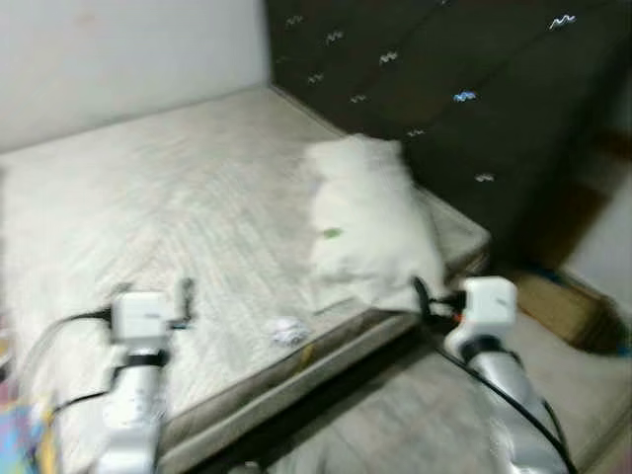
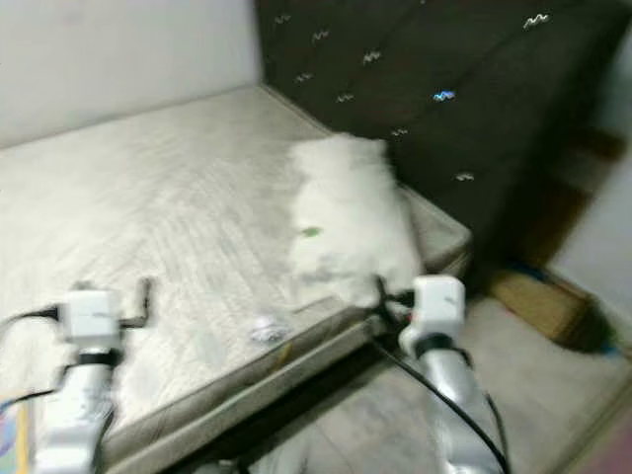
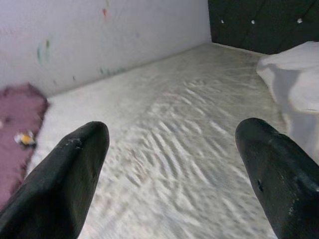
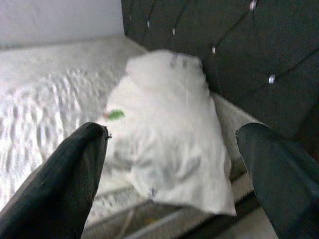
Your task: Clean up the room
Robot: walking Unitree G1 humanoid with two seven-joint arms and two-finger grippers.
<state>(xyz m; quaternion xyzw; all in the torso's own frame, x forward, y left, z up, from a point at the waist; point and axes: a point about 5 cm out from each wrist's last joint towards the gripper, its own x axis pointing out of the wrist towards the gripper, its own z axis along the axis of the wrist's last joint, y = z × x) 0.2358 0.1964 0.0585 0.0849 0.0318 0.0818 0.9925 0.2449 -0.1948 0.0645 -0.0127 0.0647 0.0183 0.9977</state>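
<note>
Raised over the near edge of the mattress [image 1: 148, 197]: left gripper [image 3: 172, 149], fingers spread wide, nothing between them. Off the mattress's near corner by the headboard [image 1: 474, 79]: right gripper [image 4: 172, 149], likewise wide and empty, aimed straight at the pillow [image 1: 365, 222], probably lined up for a grab. Pillow up against the headboard edge, one end reaching that near corner. Small crumpled white scrap [image 1: 286, 331], perhaps paper given the blur, close to the near edge between the two arms. Purple cloth [image 3: 17, 129] on the mattress's edge, by the wall.
</note>
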